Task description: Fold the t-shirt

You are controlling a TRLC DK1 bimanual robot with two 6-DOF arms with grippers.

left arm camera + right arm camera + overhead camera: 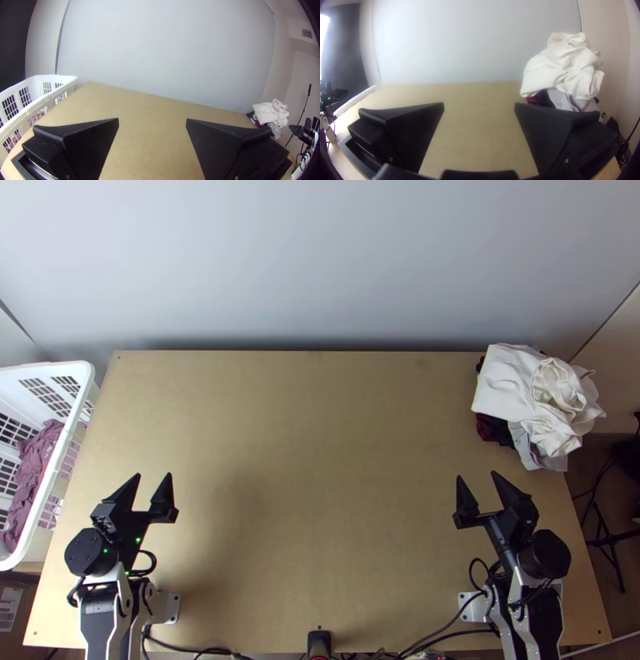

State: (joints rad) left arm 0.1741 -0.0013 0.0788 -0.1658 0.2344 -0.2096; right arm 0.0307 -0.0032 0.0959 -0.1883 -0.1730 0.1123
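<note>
Clock positions read from the centre of the pale wooden surface, twelve at its far edge.

Item: white basket, slatted, between nine and ten o'clock, at the surface's edge; mauve cloth bunched inside.
Item: grey-white wall, twelve o'clock, behind the far edge.
Item: black fixture, six o'clock, at the near edge; dark cables beside it, towards five.
Item: dark red cloth and grey cloth, two o'clock — both partly covered by the garment on top.
Item: white garment, two o'clock, bunched atop that heap; whether it is the t-shirt cannot be told. Crumpled — direction and long axis unreadable.
Item: left tool, nine o'clock, fingers spread, nothing between.
Item: right tool, three o'clock, likewise spread, nearer the heap.
</note>
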